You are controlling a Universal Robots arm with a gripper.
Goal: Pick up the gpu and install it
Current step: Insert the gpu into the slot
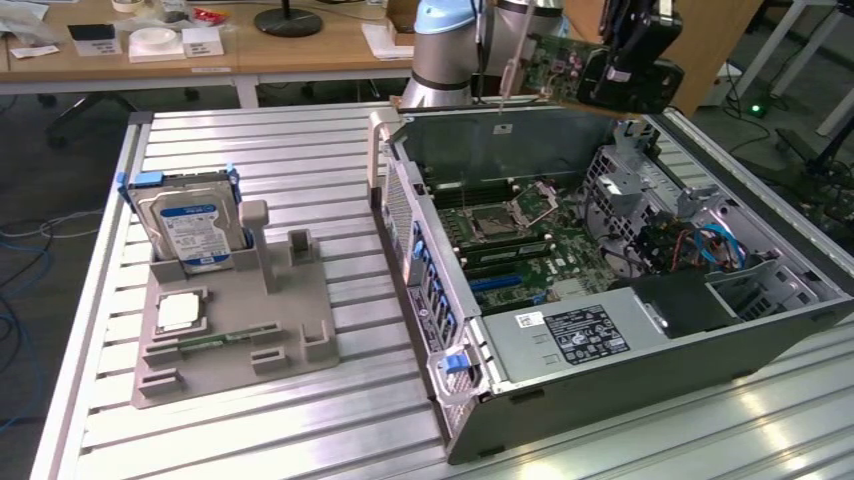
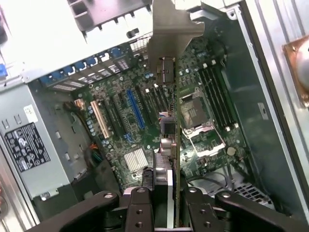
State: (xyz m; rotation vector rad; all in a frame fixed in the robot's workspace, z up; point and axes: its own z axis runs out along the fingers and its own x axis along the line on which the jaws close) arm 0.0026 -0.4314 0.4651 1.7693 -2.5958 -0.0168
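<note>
Silvery bracket foremost, the gpu (image 1: pixel 558 62) is clamped edge-on in the hand (image 2: pixel 166 198), which grips its rear end, apparently so that the connector edge faces the motherboard (image 2: pixel 116 145). The card hangs above the open computer case (image 1: pixel 747 330), toward the surface's (image 1: pixel 240 170) far edge, clear of the case walls. The blue slot (image 2: pixel 135 113) below lies unobstructed.
</note>
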